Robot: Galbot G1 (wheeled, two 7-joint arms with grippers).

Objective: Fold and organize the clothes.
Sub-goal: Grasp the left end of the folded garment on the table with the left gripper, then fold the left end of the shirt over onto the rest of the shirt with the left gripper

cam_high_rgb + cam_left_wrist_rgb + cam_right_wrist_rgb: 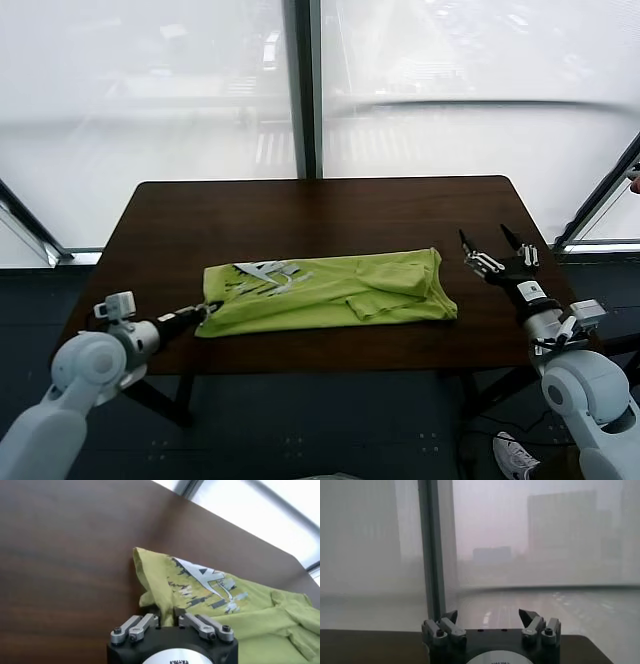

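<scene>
Dark brown table (320,210) stood before frosted window (150,90), dark mullion (306,88) at 12 o'clock. Lime-green T-shirt (330,292) lay at centre, partly folded, white graphic (265,277) toward its 9 o'clock end. Left gripper (207,311) at 8 o'clock, low over table edge, closing on shirt's near-left corner. Right gripper (498,246) at 3 o'clock, fingers spread wide, apart from shirt, holding nothing.

Bright diffuse daylight through windows (450,90) behind table (320,215); panes washed out, hazy. Dark tabletop shows soft sheen. Right wrist view foggy, low contrast.
</scene>
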